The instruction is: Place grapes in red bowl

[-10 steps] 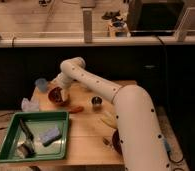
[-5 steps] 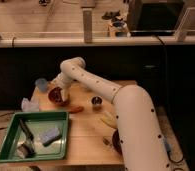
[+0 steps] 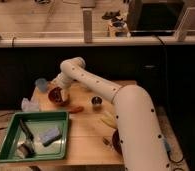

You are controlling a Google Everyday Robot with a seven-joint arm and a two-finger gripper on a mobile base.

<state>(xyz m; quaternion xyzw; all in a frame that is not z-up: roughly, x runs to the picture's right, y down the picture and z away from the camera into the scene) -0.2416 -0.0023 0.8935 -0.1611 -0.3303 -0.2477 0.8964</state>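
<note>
At the table's [image 3: 87,131] far left, camera view: the gripper [image 3: 60,92] hangs at the red bowl [image 3: 54,97]. It holds nothing, and no grapes are discernible. Whether the placing is done, cannot tell. The jaws are already open.

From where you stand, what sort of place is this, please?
Probably a robot test area in an office or lab: a plain wooden table with a green tray and a metal cup, and a railing behind. The claw is at the red bowl.
</note>
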